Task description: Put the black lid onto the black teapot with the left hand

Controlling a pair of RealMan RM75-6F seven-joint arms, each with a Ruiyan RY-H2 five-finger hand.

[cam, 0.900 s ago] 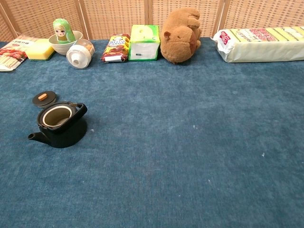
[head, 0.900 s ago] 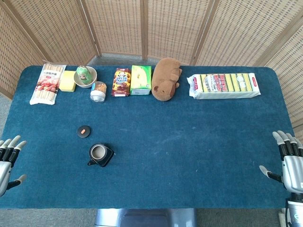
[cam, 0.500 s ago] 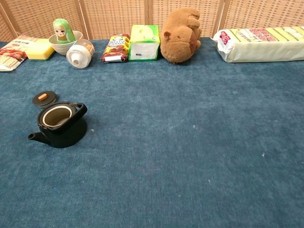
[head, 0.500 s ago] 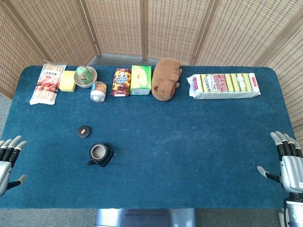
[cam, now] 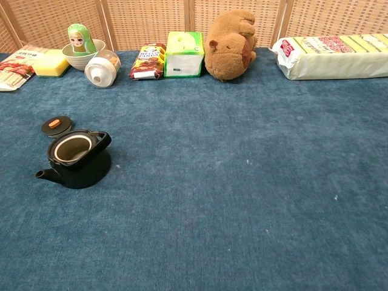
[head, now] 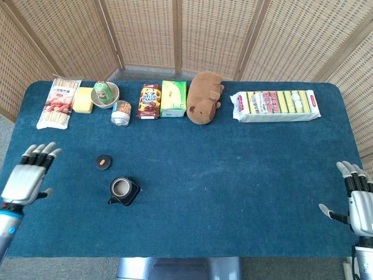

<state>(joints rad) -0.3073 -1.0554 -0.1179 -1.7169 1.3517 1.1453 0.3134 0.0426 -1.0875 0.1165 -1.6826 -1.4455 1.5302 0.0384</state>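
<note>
The black teapot (head: 123, 191) (cam: 76, 159) stands uncovered on the blue table, its spout toward the near left. Its round black lid (head: 103, 161) (cam: 56, 126), with an orange knob, lies flat on the cloth just behind and left of the pot. My left hand (head: 28, 177) hovers over the table's left side, fingers spread and empty, well left of the lid. At the near right edge my right hand (head: 356, 197) is open too, holding nothing. Neither hand shows in the chest view.
Along the back stand a skewer packet (head: 59, 102), a yellow sponge (head: 84, 100), a bowl with a green doll (head: 105, 93), a small jar (head: 120, 112), a snack bag (head: 150, 101), a tissue box (head: 173, 98), a plush capybara (head: 204, 97) and a long biscuit pack (head: 275, 105).
My left hand has moved from the near left edge forward and right over the table, toward the lid. The right hand barely shifted.
</note>
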